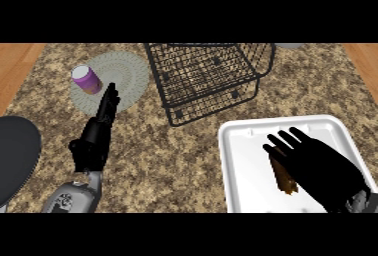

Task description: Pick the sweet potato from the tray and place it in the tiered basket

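A brown sweet potato [282, 176] lies in the white tray [244, 150] at the lower right. My right hand [317, 162] hovers directly over it with fingers straight and spread, hiding most of it; whether it touches the potato I cannot tell. The black wire tiered basket [207, 75] stands at the back centre, up-left of the tray. My left hand [100, 125] is at the left, fingers straight and pointing away from me, holding nothing.
A round pale placemat [125, 67] at the back left carries a purple-and-white can [86, 79], just beyond the left fingertips. A dark round object [15, 155] sits at the left edge. The counter top is speckled brown stone.
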### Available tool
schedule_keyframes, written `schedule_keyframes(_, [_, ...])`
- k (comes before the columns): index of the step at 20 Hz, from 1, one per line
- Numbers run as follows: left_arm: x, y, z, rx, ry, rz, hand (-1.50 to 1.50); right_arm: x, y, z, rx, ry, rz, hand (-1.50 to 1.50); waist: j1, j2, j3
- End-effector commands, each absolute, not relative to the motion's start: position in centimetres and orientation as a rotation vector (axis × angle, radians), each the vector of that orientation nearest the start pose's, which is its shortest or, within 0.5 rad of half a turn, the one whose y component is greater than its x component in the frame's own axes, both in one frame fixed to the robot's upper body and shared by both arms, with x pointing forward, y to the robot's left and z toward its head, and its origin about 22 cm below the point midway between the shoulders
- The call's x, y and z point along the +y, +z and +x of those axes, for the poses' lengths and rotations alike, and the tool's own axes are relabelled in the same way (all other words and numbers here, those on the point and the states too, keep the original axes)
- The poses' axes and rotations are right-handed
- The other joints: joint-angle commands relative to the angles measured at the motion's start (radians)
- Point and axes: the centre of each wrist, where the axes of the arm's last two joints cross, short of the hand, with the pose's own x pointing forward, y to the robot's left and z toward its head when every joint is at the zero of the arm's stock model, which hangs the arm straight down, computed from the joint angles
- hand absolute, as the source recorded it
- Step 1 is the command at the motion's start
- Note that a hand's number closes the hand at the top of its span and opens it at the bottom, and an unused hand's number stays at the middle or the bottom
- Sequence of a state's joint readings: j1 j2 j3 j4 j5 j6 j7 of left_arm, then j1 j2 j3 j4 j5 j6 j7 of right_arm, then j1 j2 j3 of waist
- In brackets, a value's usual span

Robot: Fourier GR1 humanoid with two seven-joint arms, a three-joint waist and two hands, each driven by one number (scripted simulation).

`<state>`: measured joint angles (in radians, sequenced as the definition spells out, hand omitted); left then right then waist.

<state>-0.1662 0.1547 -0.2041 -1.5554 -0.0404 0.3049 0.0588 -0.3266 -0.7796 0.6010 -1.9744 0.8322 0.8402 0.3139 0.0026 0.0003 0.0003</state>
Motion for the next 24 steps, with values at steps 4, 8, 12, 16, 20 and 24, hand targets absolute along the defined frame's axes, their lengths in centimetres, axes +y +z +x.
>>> schedule_keyframes(4, [20.5, 4.4, 26.3, -1.672, -0.112, 0.202, 0.00, -23.4, 14.4, 23.6, -0.804, 2.074, -0.776, -1.50, -0.003, -0.002, 0.000])
schedule_keyframes(8, [19.6, 2.3, 27.3, -1.670, -0.098, 0.189, 0.00, -22.6, 12.4, 25.7, -0.820, 2.093, -0.718, -1.50, 0.000, 0.001, 0.000])
schedule_keyframes(12, [19.5, 4.0, 26.5, -1.661, -0.106, 0.181, 0.00, -22.4, 11.7, 23.6, -0.820, 2.103, -0.720, -1.50, -0.002, -0.001, 0.000])
schedule_keyframes(16, [21.1, 3.9, 27.4, -1.658, -0.097, 0.189, 0.00, -21.6, 11.0, 24.6, -0.812, 2.082, -0.711, -1.50, -0.002, -0.001, 0.000])
schedule_keyframes(20, [20.0, 4.3, 27.2, -1.653, -0.103, 0.188, 0.00, -21.4, 9.6, 24.3, -0.793, 2.091, -0.690, -1.50, -0.002, -0.001, 0.000])
schedule_keyframes(24, [21.3, 4.0, 28.1, -1.672, -0.110, 0.182, 0.00, -20.1, 7.2, 25.2, -0.748, 2.112, -0.685, -1.50, 0.001, 0.000, 0.000])
